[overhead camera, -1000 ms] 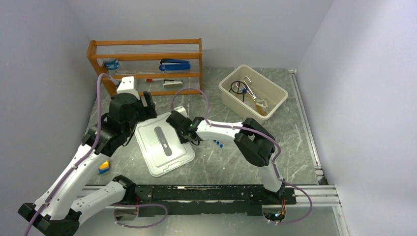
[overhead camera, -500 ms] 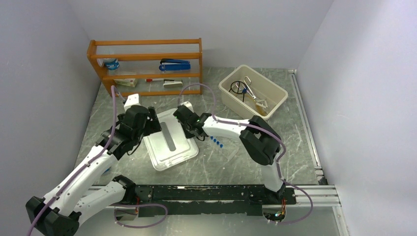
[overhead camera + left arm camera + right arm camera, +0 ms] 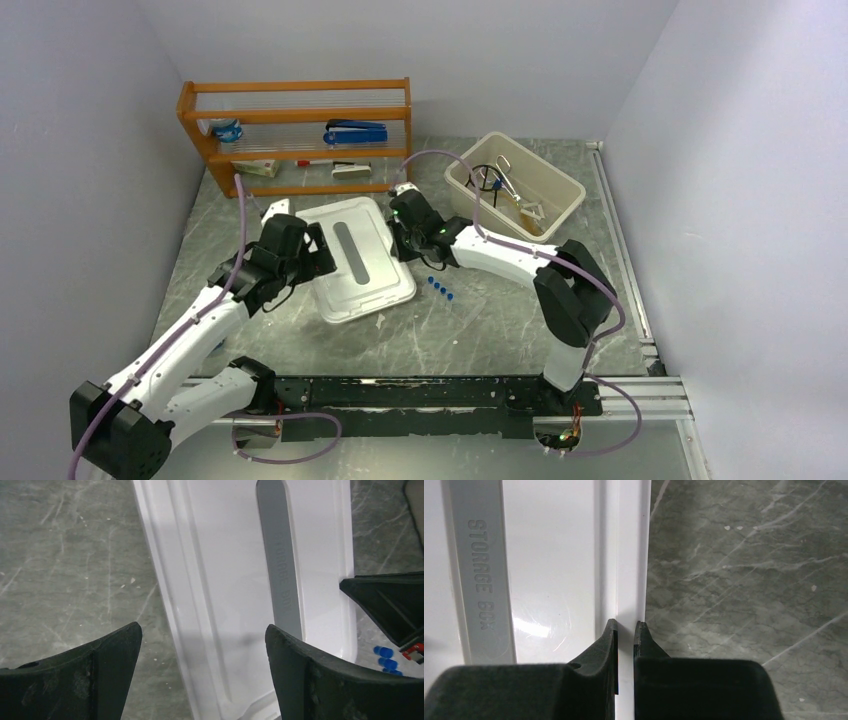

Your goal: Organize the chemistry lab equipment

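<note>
Chemistry lab equipment (image 3: 508, 186) sits in beige plastic bin (image 3: 540, 160), far right; right gripper (image 3: 625, 629) pinches rim of flat white plastic lid (image 3: 559, 555), left gripper (image 3: 202, 645) wide open: thin one-sided hold may slip, lid striking blue-capped clear tubes (image 3: 440, 290).

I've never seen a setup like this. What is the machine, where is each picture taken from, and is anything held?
Two white robot arms are bolted at a table's near edge. The wide picture looks down from above and behind them; the other two come from cameras on each wrist. The right fingers are shut on the rim of a white lid marked STORAGE BOX. The left fingers stand open astride the lid's opposite edge, holding nothing. Also on the table: blue-capped tubes, a beige bin with lab tools inside, and an orange shelf.
</note>
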You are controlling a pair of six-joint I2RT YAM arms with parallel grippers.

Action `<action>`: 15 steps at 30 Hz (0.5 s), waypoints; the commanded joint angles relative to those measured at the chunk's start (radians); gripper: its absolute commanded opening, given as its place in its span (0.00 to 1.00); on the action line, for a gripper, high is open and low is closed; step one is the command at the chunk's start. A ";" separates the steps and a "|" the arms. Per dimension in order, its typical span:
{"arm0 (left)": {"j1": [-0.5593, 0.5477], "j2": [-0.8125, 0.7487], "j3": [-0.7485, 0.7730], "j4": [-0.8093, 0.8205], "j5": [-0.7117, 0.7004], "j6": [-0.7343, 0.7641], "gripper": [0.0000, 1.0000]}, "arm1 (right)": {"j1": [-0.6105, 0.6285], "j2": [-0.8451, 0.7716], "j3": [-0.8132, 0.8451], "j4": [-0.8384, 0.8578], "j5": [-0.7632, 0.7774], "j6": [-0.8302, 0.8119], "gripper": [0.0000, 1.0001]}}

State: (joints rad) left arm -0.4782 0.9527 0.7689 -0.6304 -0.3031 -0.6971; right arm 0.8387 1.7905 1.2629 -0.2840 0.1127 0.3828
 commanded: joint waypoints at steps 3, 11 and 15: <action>0.047 -0.003 -0.024 0.085 0.161 -0.056 0.97 | -0.055 -0.058 -0.071 0.133 -0.108 -0.030 0.00; 0.079 -0.007 -0.115 0.169 0.176 -0.150 0.97 | -0.093 -0.091 -0.104 0.195 -0.196 -0.014 0.00; 0.089 -0.029 -0.140 0.243 0.210 -0.164 0.95 | -0.101 -0.103 -0.108 0.205 -0.214 -0.010 0.00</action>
State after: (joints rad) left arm -0.4049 0.9550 0.6464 -0.5091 -0.1535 -0.8265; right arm 0.7513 1.7370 1.1568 -0.1574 -0.0502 0.3611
